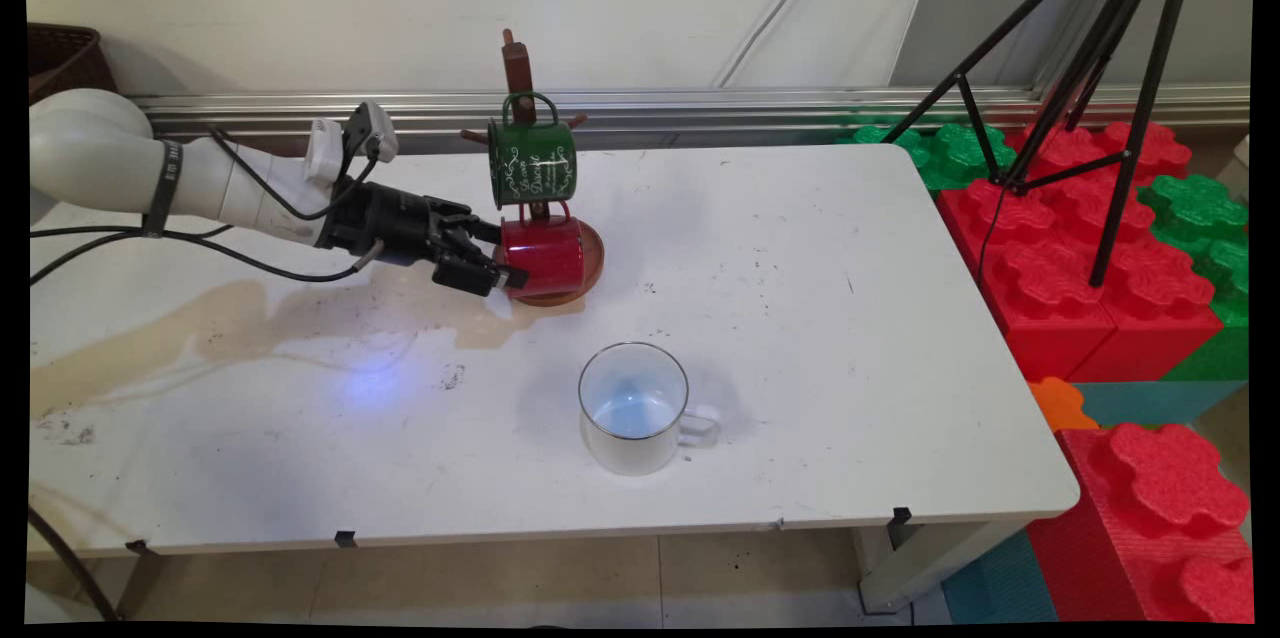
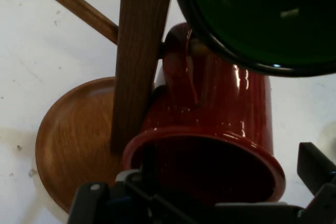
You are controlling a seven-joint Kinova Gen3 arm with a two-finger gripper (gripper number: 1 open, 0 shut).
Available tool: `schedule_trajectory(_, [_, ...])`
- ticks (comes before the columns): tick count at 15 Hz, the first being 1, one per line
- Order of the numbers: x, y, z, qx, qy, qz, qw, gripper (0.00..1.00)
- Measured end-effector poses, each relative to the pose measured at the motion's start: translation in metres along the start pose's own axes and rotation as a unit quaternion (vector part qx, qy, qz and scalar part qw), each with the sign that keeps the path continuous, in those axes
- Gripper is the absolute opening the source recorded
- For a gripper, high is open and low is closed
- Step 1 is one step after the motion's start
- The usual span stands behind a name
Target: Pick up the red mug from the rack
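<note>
Now the gripper (image 1: 497, 270) is open at the rim of the red mug (image 1: 545, 254), one finger inside its mouth. Mug lies sideways at the gripper's 3 o'clock, axis level, handle hooked on the rack (image 1: 520, 68) beneath the green mug (image 1: 533, 161).

White table (image 1: 800, 318): wooden mug stand (image 1: 575, 263), clear glass mug (image 1: 635, 408).
</note>
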State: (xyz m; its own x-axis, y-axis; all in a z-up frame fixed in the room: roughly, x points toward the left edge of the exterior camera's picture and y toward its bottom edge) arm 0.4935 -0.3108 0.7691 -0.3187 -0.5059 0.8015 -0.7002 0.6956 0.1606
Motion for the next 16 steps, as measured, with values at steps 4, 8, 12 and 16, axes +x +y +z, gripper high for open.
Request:
schedule_trajectory(4, [-0.0008, -0.0004, 0.0033, 0.001, 0.001, -0.001, 1.0000, 1.00])
schedule_trajectory(8, [-0.0011, -0.0004, 0.0058, 0.001, 0.002, -0.001, 1.0000, 1.00])
schedule_trajectory(12, [-0.0011, 0.0000, 0.0072, 0.000, 0.004, 0.000, 1.0000, 0.00])
schedule_trajectory(16, [-0.0014, 0.0013, 0.0072, -0.003, 0.004, 0.001, 1.0000, 0.00])
